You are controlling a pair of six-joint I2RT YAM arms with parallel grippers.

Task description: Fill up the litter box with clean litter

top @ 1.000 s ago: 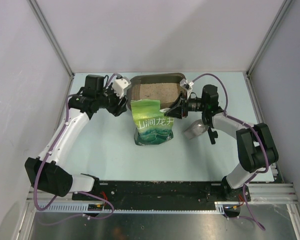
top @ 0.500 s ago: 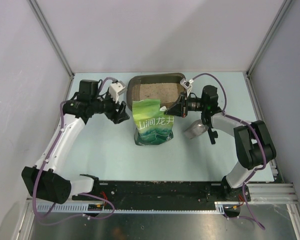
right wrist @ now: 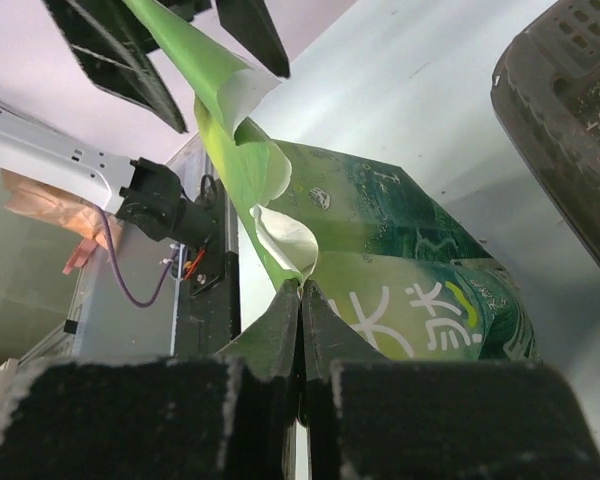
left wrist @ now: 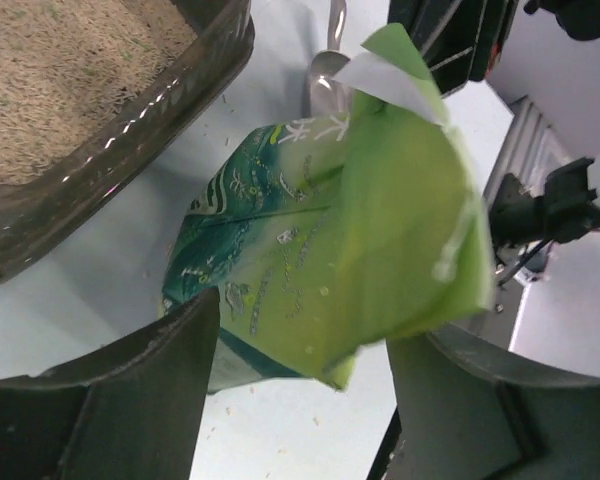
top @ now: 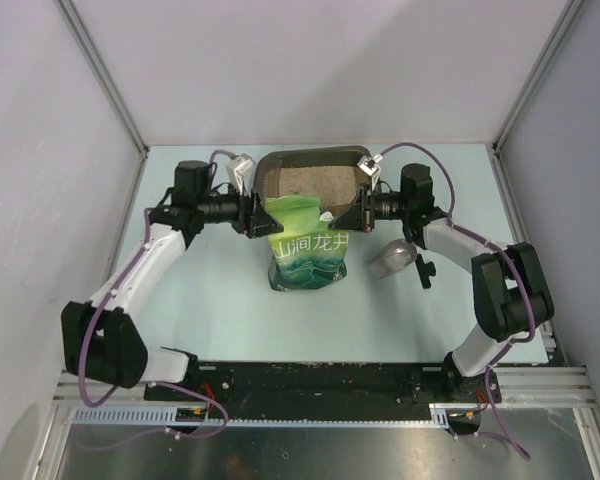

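The dark litter box (top: 272,170) stands at the back middle, with beige clean litter (top: 310,181) in it. In front of it stands a green printed bag (top: 306,250). My right gripper (top: 346,221) is shut on the bag's top right edge (right wrist: 280,235); its closed tip (right wrist: 302,287) pinches the thin film. My left gripper (top: 263,217) is open at the bag's top left corner. In the left wrist view that green corner (left wrist: 380,300) hangs between the spread fingers (left wrist: 110,400) without touching them. The litter box (left wrist: 150,120) and its litter (left wrist: 50,70) lie to the left there.
A silver metal scoop (top: 392,260) lies on the table right of the bag, under the right arm. Loose granules dot the table beside the bag. Grey walls close in the left, back and right sides.
My left gripper swung out, then came right to the bag's top left corner. My right gripper closed on the bag's top right edge.
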